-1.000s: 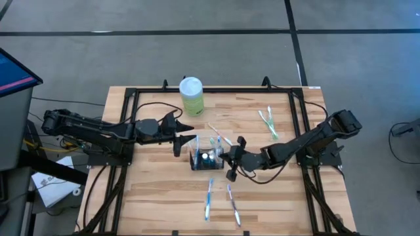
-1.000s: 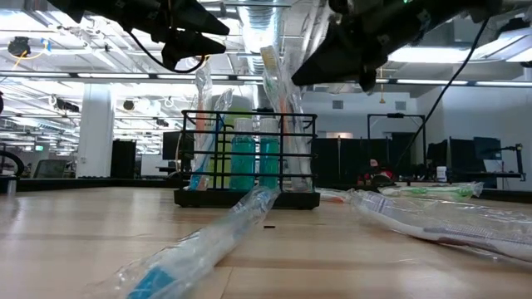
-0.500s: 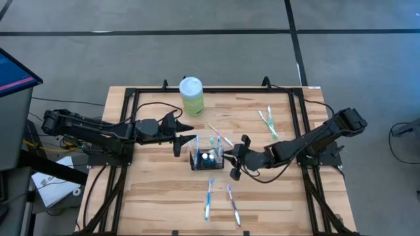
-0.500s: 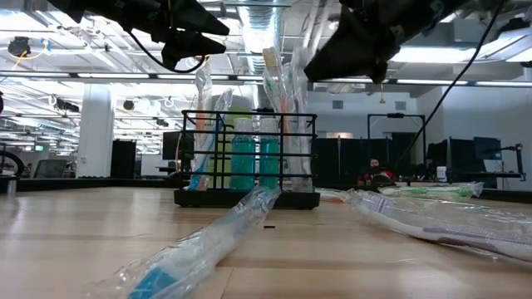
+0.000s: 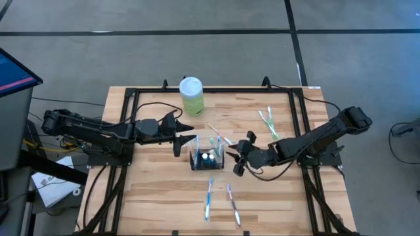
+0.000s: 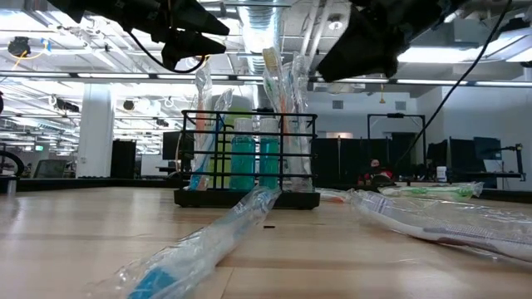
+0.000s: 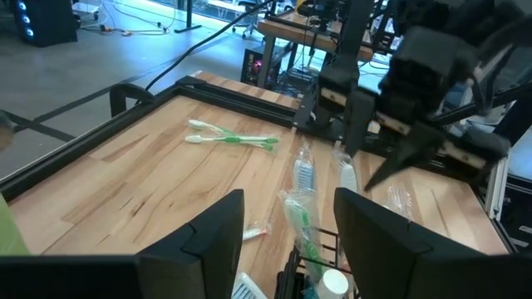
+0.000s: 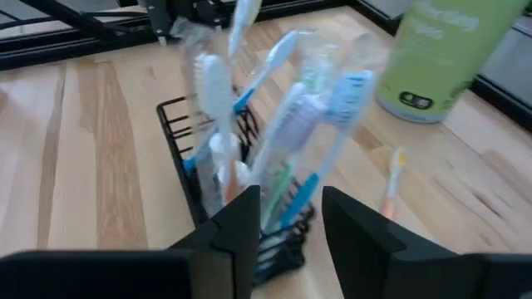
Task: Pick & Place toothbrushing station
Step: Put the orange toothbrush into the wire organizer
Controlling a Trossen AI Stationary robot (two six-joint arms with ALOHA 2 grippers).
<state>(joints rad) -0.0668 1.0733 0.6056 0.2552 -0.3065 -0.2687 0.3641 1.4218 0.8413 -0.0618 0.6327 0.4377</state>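
Observation:
The toothbrushing station (image 5: 207, 159) is a small black wire caddy standing mid-table on its flat base. It holds several wrapped toothbrushes (image 8: 274, 124) and teal tubes (image 6: 249, 162) upright. My right gripper (image 5: 234, 158) hangs open just to the caddy's right, its fingers (image 8: 241, 237) short of the brushes and touching nothing. My left gripper (image 5: 183, 145) hovers open at the caddy's left, above it, with nothing between its fingers (image 7: 212, 241).
A pale green bottle with a white cap (image 5: 191, 96) stands at the far edge. Two green toothbrushes (image 5: 268, 123) lie at the far right, and two wrapped brushes (image 5: 209, 196) (image 5: 233, 204) lie near the front edge. One more (image 5: 220, 134) lies just behind the caddy.
My right gripper has opened partway beside the caddy. The gripper has drawn back toward the table's right edge and risen a little.

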